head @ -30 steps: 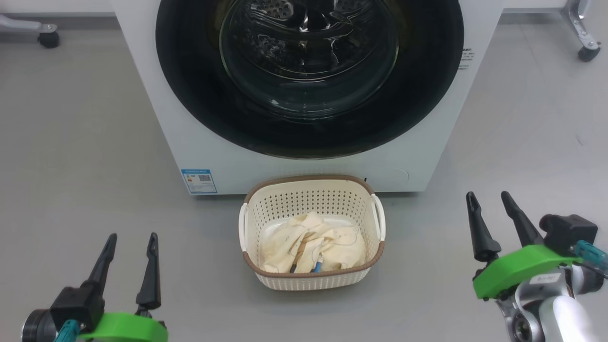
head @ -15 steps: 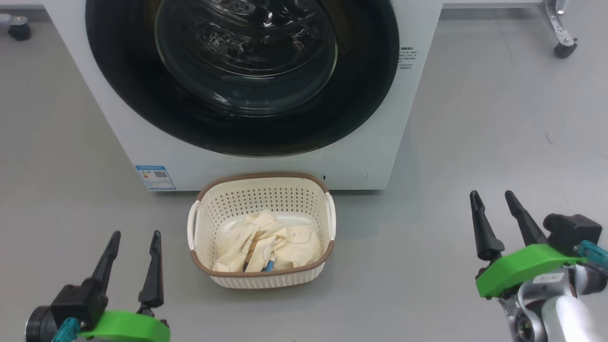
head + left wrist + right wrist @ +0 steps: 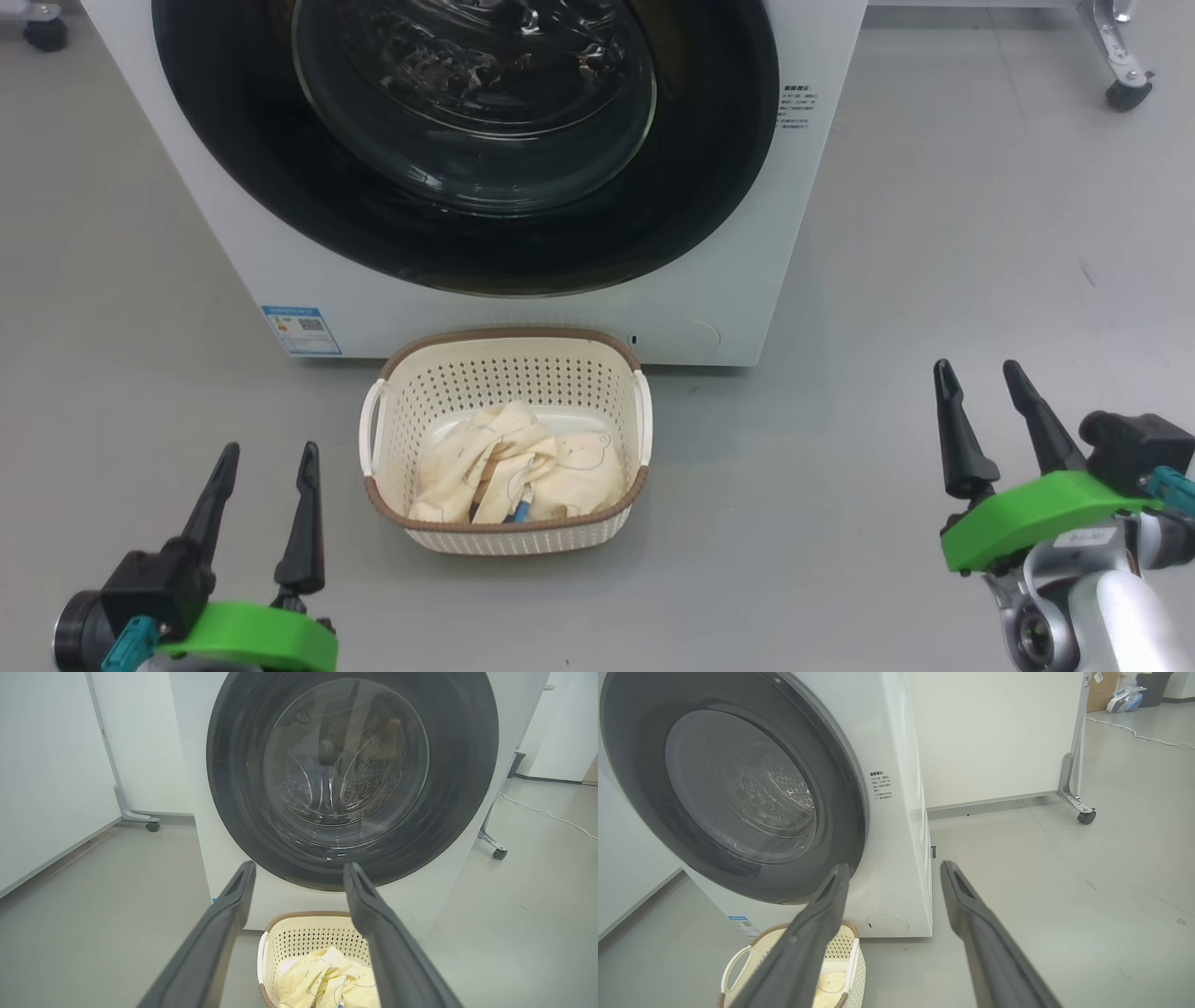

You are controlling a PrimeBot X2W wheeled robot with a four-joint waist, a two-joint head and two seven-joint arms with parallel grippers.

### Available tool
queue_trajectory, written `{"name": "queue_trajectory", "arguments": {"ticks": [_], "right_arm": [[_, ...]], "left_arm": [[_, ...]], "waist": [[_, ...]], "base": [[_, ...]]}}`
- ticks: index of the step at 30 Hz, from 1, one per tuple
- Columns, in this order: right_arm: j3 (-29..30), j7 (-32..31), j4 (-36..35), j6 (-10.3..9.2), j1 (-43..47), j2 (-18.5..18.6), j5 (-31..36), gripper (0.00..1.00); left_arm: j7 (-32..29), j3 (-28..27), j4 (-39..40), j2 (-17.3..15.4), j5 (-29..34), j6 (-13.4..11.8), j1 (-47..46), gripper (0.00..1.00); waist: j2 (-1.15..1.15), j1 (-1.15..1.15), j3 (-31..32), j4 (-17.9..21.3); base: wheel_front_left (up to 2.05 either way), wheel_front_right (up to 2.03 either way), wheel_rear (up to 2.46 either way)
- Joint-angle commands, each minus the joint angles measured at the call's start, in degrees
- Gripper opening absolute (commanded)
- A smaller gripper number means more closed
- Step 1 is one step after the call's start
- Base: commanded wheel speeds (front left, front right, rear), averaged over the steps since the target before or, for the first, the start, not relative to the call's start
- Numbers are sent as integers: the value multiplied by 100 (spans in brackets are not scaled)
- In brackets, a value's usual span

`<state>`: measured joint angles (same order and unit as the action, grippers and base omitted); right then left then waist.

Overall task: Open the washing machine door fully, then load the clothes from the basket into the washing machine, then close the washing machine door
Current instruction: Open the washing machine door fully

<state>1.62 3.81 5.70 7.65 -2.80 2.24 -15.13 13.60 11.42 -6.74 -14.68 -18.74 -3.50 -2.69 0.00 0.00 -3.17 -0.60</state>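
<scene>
1. Your left gripper (image 3: 269, 453) had its fingers wide and empty, left of the basket (image 3: 509, 334)
2. Your right gripper (image 3: 976, 369) was wide too, empty
3. The clothes (image 3: 523, 467) lay in the basket, before the closed washing machine door (image 3: 709, 168)

The washing machine door (image 3: 709, 168) is finished in glossy black around a clear, reflective glass window (image 3: 467, 112), behind which the shiny perforated metal drum (image 3: 373, 765) is seen. The washing machine (image 3: 691, 299) is cased in smooth white panels. The basket (image 3: 504, 378) is moulded in perforated cream plastic, the clothes (image 3: 560, 471) are soft creased cloth, and the floor (image 3: 934, 233) is smooth matt grey.
</scene>
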Motion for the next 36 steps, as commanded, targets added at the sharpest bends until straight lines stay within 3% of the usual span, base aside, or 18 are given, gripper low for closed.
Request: {"name": "queue_trajectory", "arguments": {"ticks": [1,18,28,36], "right_arm": [[-112,68,-180,-16,-277,64,8,100],[-30,196,-155,-16,-328,64,-113,100],[193,512,-35,-16,-953,64,-1651,100],[988,414,172,-16,-2123,64,-3163,100]], "left_arm": [[60,-201,152,-144,-19,13,-318,100],[94,-170,119,-168,-33,-15,-345,100],[115,-146,88,-153,-14,-26,-373,100],[123,-76,33,-151,16,-9,-435,100]], "waist": [[0,0,-2,1],[0,0,-146,42],[0,0,-251,25],[0,0,-284,-38]], "base": [[0,0,0],[0,0,0],[0,0,0],[0,0,0]]}}
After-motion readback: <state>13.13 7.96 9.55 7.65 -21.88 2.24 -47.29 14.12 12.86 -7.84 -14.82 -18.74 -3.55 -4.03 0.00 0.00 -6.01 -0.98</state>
